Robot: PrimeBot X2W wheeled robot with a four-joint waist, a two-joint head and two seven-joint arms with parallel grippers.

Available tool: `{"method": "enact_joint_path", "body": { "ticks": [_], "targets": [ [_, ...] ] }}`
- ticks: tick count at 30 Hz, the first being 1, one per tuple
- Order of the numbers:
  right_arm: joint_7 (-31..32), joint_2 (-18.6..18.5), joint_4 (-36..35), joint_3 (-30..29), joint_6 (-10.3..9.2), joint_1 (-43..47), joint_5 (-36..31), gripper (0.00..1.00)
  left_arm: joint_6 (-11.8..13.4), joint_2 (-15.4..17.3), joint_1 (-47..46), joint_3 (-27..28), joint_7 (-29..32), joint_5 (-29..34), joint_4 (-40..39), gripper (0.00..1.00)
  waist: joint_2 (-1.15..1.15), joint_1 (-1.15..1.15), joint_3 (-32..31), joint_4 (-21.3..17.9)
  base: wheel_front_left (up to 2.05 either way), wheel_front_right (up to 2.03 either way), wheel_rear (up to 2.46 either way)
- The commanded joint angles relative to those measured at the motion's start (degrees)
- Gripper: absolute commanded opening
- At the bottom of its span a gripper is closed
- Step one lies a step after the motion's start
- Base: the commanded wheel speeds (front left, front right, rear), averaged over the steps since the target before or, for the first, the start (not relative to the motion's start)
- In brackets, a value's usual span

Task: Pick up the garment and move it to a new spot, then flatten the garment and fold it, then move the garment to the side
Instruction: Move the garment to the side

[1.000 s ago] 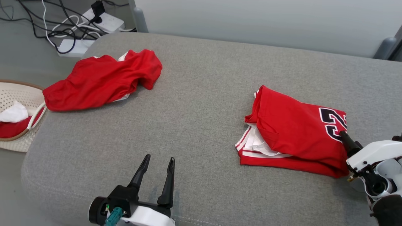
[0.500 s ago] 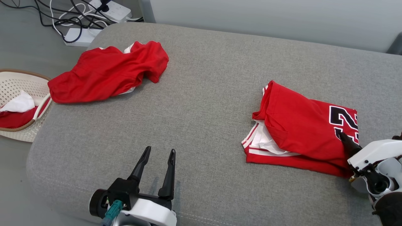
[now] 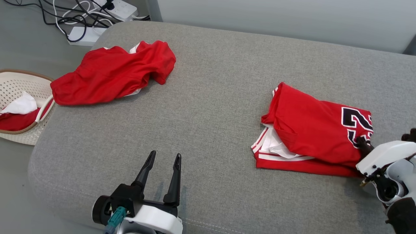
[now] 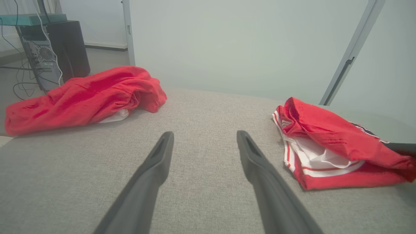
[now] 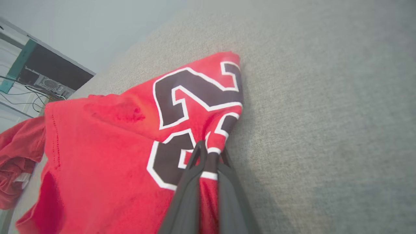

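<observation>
Since a second ago the right claw [image 3: 363, 145] has closed: its two dark fingers [image 5: 185, 195], which stood apart at the near right corner of the folded red jersey [image 3: 308, 133], are now clamped on that corner, right at the black, white-edged number printed on the cloth. The head camera has shifted a little too, so the picture as a whole sits differently. This jersey lies on the right part of the grey fabric-covered bench [image 3: 211, 107], with red-and-white striped trim and a white inner layer showing at its near left edge. Over the near edge, left of centre, the left claw [image 3: 164, 156] has its fingers spread apart with nothing between them. Near the far left corner of the bench lies a crumpled red garment [image 3: 110, 74], well apart from the jersey. Left of the bench and lower down, a white perforated basket with a brown rim [image 3: 16, 85] holds white and red cloth. On the floor beyond the far left corner are white power strips [image 3: 122, 9] and tangled black and white cables [image 3: 61, 19].
</observation>
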Motion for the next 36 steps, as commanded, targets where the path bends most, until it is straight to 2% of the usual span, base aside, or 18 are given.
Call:
{"method": "enact_joint_path", "body": {
  "ticks": [1, 7, 11, 25, 36],
  "targets": [
    [-2.3, -0.9, -2.5, 2.3, 0.11, -1.0, -1.5, 0.0, 0.6, 0.1, -2.6, 1.8, -0.6, -0.2, -1.7, 1.0, 0.0, 0.0, 0.0, -0.2, 0.0, 0.0, 0.0],
    [-12.3, -3.0, -4.8, 7.8, 0.11, -1.8, -6.6, 0.0, 0.4, 0.1, -2.7, 1.8, -0.6, 0.1, -2.1, 1.0, 0.0, 0.0, 0.1, -1.7, 0.0, 0.0, 0.0],
    [-15.4, -2.9, -4.2, 9.6, 0.11, -3.0, -8.1, 0.0, 0.1, 0.1, -3.1, 2.0, -0.6, 0.5, -2.3, 1.0, 0.0, 0.0, 0.1, -4.1, 0.0, 0.0, 0.0],
    [-17.4, -1.8, -3.0, 10.1, 0.11, -3.4, -7.5, 0.0, -1.3, 0.1, -5.7, 1.6, -0.6, 1.7, -1.8, 1.0, 0.0, 0.0, 0.4, -15.3, 0.0, 0.0, 0.0],
    [-17.5, -0.9, -4.9, 6.4, 0.11, -0.1, -8.6, 0.0, -1.9, 0.1, -6.6, 1.9, -0.6, 2.3, -1.2, 1.0, 0.0, 0.0, 0.0, -24.9, 0.0, 0.0, 0.0]
  ]
}}
